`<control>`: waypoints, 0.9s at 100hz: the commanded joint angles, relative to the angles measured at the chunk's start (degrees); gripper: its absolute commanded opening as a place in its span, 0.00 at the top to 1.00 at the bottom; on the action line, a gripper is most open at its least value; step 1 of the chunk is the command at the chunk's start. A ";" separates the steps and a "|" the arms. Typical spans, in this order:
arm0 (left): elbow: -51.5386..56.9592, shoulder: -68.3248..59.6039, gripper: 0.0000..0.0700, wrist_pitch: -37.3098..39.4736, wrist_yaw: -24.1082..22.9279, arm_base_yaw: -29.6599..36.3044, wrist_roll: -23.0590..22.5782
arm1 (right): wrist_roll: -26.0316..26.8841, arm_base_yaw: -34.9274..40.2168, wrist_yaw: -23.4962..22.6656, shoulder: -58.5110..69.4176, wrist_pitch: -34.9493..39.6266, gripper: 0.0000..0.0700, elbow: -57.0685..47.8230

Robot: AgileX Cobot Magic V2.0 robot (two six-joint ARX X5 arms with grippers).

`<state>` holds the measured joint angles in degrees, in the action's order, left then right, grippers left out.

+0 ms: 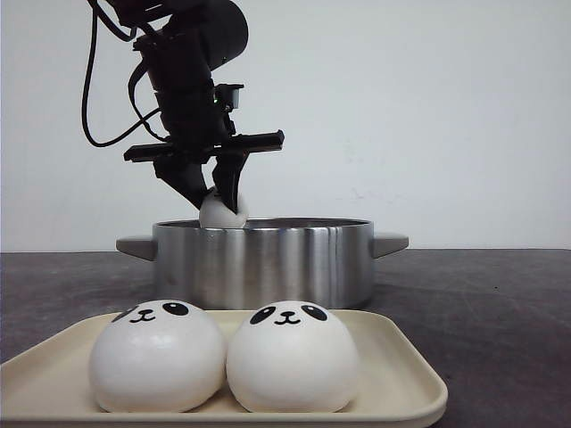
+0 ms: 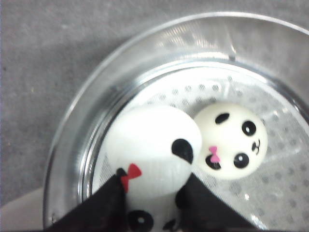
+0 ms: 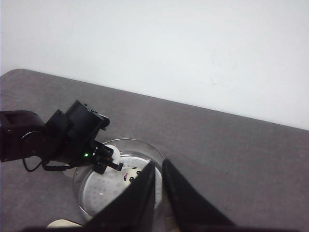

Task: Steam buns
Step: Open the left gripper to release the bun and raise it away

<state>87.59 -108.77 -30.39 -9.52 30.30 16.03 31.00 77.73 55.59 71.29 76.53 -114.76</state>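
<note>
My left gripper (image 1: 221, 198) is opening around a white panda bun (image 1: 221, 214) with a red bow at the rim of the steel pot (image 1: 263, 263), near its left side. In the left wrist view that bun (image 2: 152, 145) sits between the black fingers (image 2: 104, 208) above the perforated steamer plate (image 2: 270, 198). A second bun (image 2: 231, 141) with a pink bow lies on that plate beside it. Two more buns (image 1: 158, 357) (image 1: 293, 357) sit on the cream tray (image 1: 406, 379) in front. My right gripper (image 3: 158, 166) is shut and empty, high above the pot (image 3: 96, 193).
The pot has two grey side handles (image 1: 390, 242). The tray lies at the table's front edge, just in front of the pot. The dark grey table (image 1: 491, 312) stretches to the right of both. The left arm (image 3: 58, 137) reaches over the pot's rim.
</note>
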 commanded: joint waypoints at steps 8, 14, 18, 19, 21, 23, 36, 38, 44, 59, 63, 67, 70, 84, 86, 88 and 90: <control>1.29 -1.22 0.49 0.44 -0.37 0.11 -0.59 | 1.42 1.38 1.86 0.50 0.22 0.98 -1.16; 1.29 -1.31 0.39 0.35 -0.35 0.11 -0.59 | 1.73 1.66 1.86 0.55 0.24 0.98 -1.16; 1.29 -1.36 0.31 0.22 -0.35 0.09 -0.59 | 1.86 1.77 1.86 0.55 0.24 0.98 -1.16; 1.29 -1.38 0.29 0.17 -0.35 0.07 -0.59 | 1.90 1.84 1.86 0.57 0.24 0.98 -1.16; 1.29 -1.38 0.25 0.15 -0.35 0.07 -0.59 | 1.92 1.90 1.86 0.57 0.24 0.98 -1.16; 1.29 -1.38 0.23 0.15 -0.35 0.09 -0.59 | 1.99 2.01 1.90 0.57 0.24 0.98 -1.16; 1.29 -1.38 0.20 0.20 -0.35 0.09 -0.59 | 2.03 2.08 1.88 0.57 0.28 0.98 -1.16; 1.29 -1.38 0.20 0.20 -0.35 0.09 -0.59 | 2.03 2.08 1.86 0.55 0.31 0.98 -1.16; 1.29 -1.38 0.20 0.20 -0.35 0.09 -0.59 | 2.05 2.08 1.86 0.57 0.50 0.98 -1.16; 1.46 -0.28 0.28 -1.33 -2.19 -0.02 0.81 | 3.37 2.08 1.86 0.57 2.64 0.98 -1.14; 1.46 0.48 0.32 -1.51 -2.95 -0.02 1.44 | 3.98 2.08 1.86 0.57 3.72 0.98 -1.11; 1.46 1.55 0.33 -1.66 -3.15 -0.02 1.66 | 4.66 2.08 1.84 0.59 4.83 0.98 -1.03; 1.46 2.38 0.33 -1.53 -3.13 -0.02 1.75 | 4.68 2.08 1.79 0.59 4.96 0.98 -0.79; 1.46 7.82 0.33 -1.97 -3.10 0.57 2.03 | 4.72 2.05 1.40 0.57 4.94 0.98 0.70; 1.46 8.72 0.33 -2.23 -3.08 0.70 2.05 | 4.70 2.05 1.40 0.57 4.94 0.98 1.09; 1.44 9.68 0.33 -2.54 -3.08 0.87 2.05 | 4.72 2.05 1.40 0.57 4.94 0.98 1.51; 1.46 10.78 0.33 -2.95 -3.10 1.05 2.03 | 4.72 2.05 1.40 0.57 4.94 0.98 2.03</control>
<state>87.61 -100.18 -32.91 -12.19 30.39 17.61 34.76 79.83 56.99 71.22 77.32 -113.08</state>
